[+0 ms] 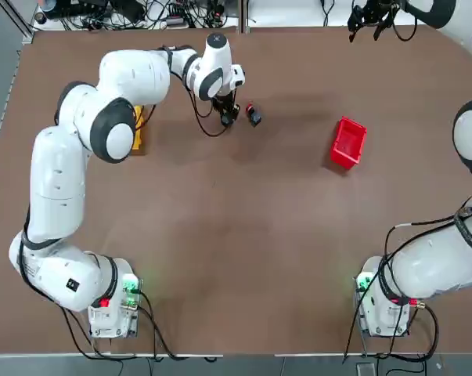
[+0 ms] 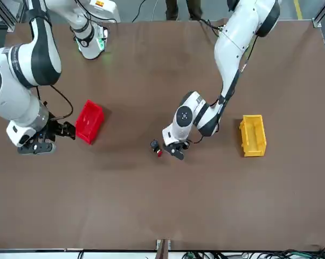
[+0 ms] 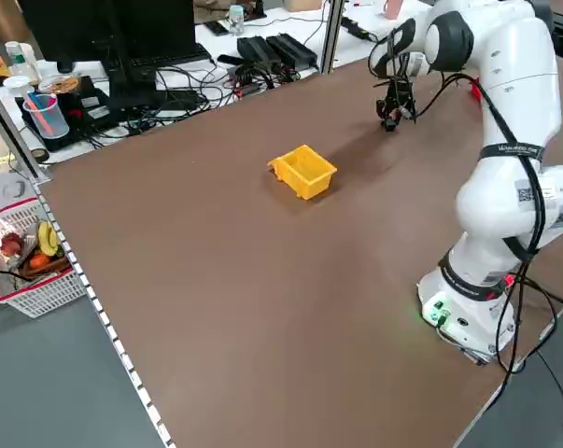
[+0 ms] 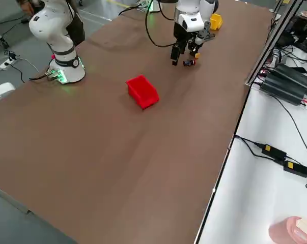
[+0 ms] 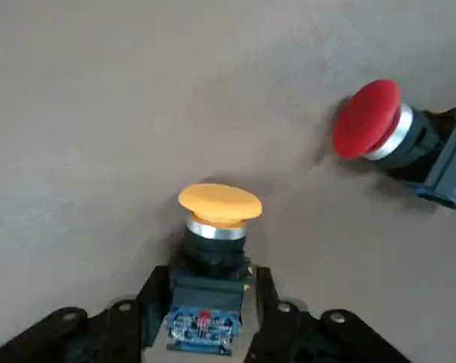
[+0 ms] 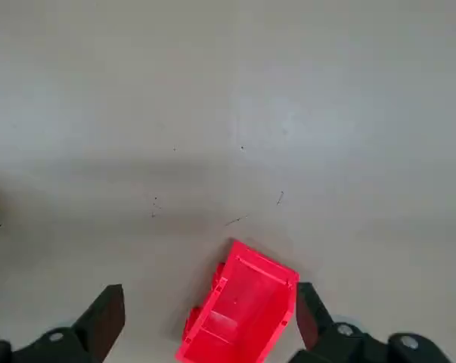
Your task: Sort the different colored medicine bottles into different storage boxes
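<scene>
Ideally, well left of the red plastic bin (image 1: 348, 142), the left gripper (image 5: 212, 277), its fingers apart astride the dark yellow-capped bottle (image 5: 218, 206), centres before squeezing gently, while the right gripper (image 6: 211, 293) idles spread near that bin.

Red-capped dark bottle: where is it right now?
In the top view, the small dark bottle with the red cap lies on the brown tabletop, just right of the left arm's tool.
</scene>
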Tool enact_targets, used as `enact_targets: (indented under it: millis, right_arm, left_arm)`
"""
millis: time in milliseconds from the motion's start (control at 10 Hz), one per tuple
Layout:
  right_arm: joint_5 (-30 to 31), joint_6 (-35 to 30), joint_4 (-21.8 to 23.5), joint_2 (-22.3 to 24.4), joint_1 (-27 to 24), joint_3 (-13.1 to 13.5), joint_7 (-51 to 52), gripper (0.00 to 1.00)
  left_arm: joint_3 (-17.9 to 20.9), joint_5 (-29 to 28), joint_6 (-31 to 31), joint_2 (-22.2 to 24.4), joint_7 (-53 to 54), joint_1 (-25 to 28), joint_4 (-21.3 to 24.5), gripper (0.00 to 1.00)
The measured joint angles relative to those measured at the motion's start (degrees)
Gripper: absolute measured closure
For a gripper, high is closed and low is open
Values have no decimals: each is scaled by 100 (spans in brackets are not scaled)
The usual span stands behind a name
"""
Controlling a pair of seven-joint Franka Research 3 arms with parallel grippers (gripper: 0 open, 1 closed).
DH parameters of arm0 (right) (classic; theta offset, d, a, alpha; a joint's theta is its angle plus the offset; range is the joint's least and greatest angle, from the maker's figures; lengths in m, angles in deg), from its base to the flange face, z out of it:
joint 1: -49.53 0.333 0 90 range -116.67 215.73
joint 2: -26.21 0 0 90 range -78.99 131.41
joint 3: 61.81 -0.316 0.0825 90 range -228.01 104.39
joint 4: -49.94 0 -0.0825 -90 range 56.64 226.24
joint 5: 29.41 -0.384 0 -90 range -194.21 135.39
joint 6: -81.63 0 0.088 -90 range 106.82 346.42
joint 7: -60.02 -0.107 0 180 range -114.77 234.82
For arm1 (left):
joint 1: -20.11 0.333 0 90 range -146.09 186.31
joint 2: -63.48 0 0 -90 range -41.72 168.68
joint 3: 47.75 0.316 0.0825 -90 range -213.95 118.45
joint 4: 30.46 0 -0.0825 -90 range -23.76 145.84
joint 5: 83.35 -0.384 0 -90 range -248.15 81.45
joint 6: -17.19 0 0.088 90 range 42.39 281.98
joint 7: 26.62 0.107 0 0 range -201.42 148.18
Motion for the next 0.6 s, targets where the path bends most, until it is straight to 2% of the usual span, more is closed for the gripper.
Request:
enact_targets:
  millis: [400,600]
  right_arm:
    - [-2,55,1,-48,53,-67,98,0]
    - [-13,391,19,-241,227,-209,542,0]
  left_arm:
    - [3,-95,75,-13,-322,65,-66,56]
    - [3,-95,76,21,-459,142,-74,58]
